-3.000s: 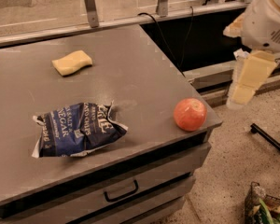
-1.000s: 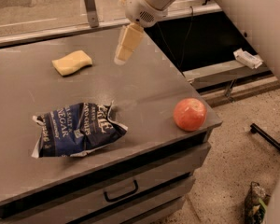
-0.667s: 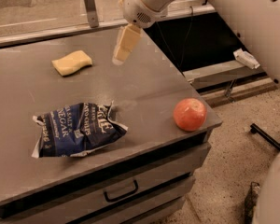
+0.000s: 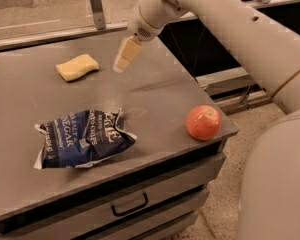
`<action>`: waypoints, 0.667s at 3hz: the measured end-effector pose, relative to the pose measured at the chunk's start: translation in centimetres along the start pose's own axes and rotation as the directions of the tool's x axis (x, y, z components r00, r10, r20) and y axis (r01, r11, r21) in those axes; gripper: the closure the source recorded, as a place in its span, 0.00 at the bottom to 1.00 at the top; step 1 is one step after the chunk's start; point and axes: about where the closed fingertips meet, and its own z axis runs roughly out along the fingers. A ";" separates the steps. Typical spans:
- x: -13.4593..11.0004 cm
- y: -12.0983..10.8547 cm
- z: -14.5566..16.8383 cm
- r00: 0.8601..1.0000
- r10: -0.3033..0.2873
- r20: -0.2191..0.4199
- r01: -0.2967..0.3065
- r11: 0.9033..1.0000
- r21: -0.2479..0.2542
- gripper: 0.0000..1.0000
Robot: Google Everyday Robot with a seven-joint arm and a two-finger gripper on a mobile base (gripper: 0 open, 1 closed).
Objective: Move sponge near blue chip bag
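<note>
The sponge [image 4: 77, 66], a small pale yellow block with wavy sides, lies at the back left of the grey table [image 4: 160, 91]. The blue chip bag [image 4: 82, 138], crumpled dark blue foil with white lettering, lies at the front left. My gripper [image 4: 124, 58], with pale yellow blocky fingers, hangs over the table just right of the sponge, apart from it, pointing down and left. It holds nothing that I can see.
A round orange-red apple [image 4: 203, 122] sits near the table's front right corner. My white arm [image 4: 225, 19] reaches in from the upper right, and my base [image 4: 280, 184] fills the lower right. Drawers [image 4: 130, 204] sit under the tabletop.
My gripper has moved left and down toward the sponge. The sponge, bag and apple have not moved.
</note>
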 end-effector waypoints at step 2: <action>-0.8 -0.8 8.1 0.991 0.105 0.081 -0.101 0.994 -0.045 0.00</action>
